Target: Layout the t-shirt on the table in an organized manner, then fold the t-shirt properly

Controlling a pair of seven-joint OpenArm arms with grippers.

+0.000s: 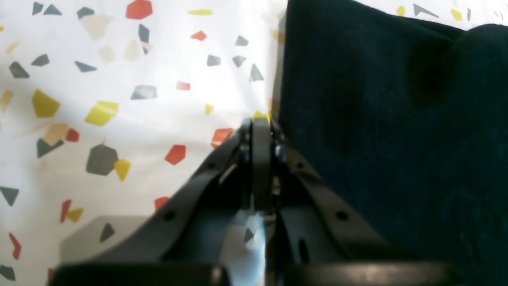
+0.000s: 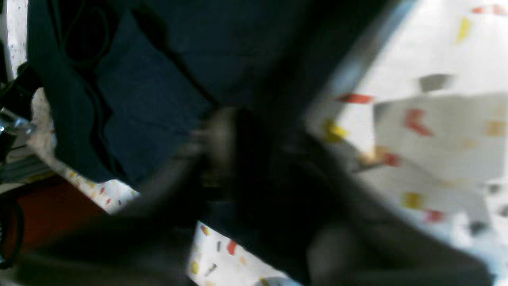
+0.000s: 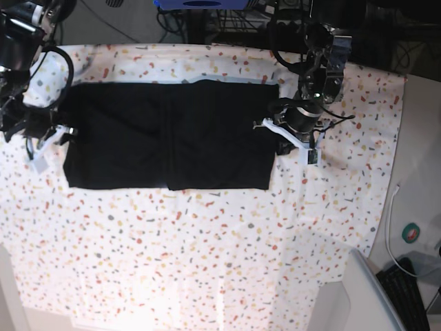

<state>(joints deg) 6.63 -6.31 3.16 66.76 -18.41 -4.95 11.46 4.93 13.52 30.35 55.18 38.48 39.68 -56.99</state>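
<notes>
Base view: one black t-shirt [image 3: 169,134] lies flat as a wide rectangle on the speckled table [image 3: 207,248], upper middle, w/ a vertical crease near its centre. Left gripper [image 3: 284,141] sits at the shirt's edge on that view's right; right gripper [image 3: 60,134] sits at the opposite edge, on the view's left. Left wrist view: left gripper [image 1: 260,123] has jaws closed together, tip just beside the shirt's straight edge, over bare cloth, nothing visibly held; t-shirt [image 1: 389,131] fills the right side. Right wrist view is heavily blurred: right gripper [image 2: 234,131] is closing, over dark fabric [image 2: 158,99] at the shirt's edge; can't tell if cloth is pinched. No readable brand, label or writing. Count: 1 shirt, 2 grippers, 1 table
</notes>
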